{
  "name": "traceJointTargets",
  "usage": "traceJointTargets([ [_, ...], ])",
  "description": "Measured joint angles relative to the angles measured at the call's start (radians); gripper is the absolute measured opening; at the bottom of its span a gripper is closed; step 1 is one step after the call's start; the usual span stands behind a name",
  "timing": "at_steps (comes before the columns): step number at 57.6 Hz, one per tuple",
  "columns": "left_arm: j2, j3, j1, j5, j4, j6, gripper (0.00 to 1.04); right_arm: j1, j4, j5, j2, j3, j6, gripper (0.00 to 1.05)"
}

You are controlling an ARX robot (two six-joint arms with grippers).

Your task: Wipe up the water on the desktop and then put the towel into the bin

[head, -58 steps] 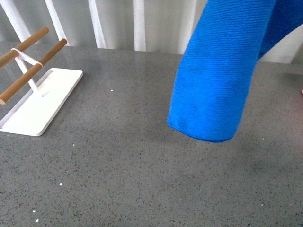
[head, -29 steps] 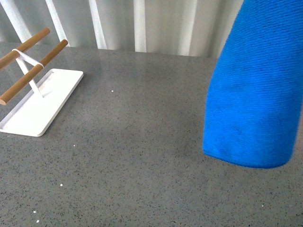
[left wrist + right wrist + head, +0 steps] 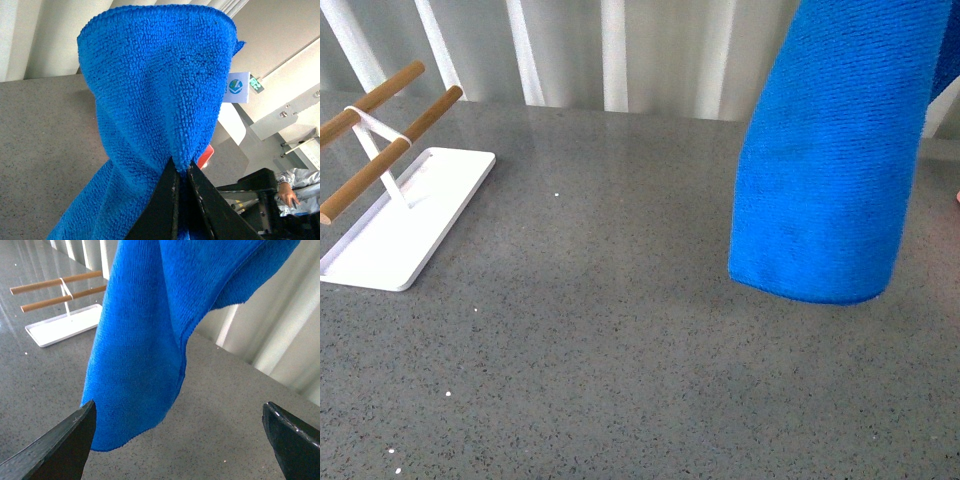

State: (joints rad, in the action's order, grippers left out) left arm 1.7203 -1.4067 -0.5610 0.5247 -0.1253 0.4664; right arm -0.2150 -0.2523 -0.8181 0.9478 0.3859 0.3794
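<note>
Towel (image 3: 830, 170) pinched in left pincer (image 3: 181, 172), hanging over desktop (image 3: 620, 330); right pincer (image 3: 179, 407) wide, empty, beside it.

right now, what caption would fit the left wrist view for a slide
Left gripper pinches a fold of the blue towel, held up over the speckled grey desktop.

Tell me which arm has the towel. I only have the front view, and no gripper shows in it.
Observer: The left gripper has it. Its jaws are shut on a pinched fold of the towel.
Operator: And the right arm, is it helping to hold?
Observer: No. The right gripper is open with its fingers wide apart and holds nothing. The towel hangs in front of it.
</note>
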Motion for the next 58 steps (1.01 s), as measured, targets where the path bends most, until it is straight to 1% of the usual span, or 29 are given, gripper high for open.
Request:
traceJointTargets([
  [11,0.0,-0.01,-0.017,0.001,0.0,0.03,0.04,0.024,-0.183,-0.011,0.203,-0.005,0.009,0.98],
  [19,-0.002,-0.01,-0.035,0.0,0.002,0.039,0.04,0.076,-0.296,-0.053,0.329,0.023,-0.026,0.98],
  [28,-0.012,-0.01,-0.058,-0.002,0.008,0.043,0.04,0.126,-0.386,-0.054,0.422,0.095,-0.07,0.98],
  [50,-0.032,0.0,-0.102,-0.013,0.006,0.063,0.04,0.227,-0.465,-0.004,0.542,0.19,-0.114,0.98],
  [54,-0.032,0.001,-0.105,-0.018,0.008,0.063,0.04,0.24,-0.478,0.013,0.549,0.195,-0.124,0.92],
  [55,-0.032,0.001,-0.105,-0.019,0.008,0.062,0.04,0.245,-0.484,0.018,0.551,0.195,-0.129,0.89],
  [58,-0.032,0.001,-0.107,-0.023,0.011,0.062,0.04,0.25,-0.496,0.027,0.554,0.195,-0.135,0.83],
])
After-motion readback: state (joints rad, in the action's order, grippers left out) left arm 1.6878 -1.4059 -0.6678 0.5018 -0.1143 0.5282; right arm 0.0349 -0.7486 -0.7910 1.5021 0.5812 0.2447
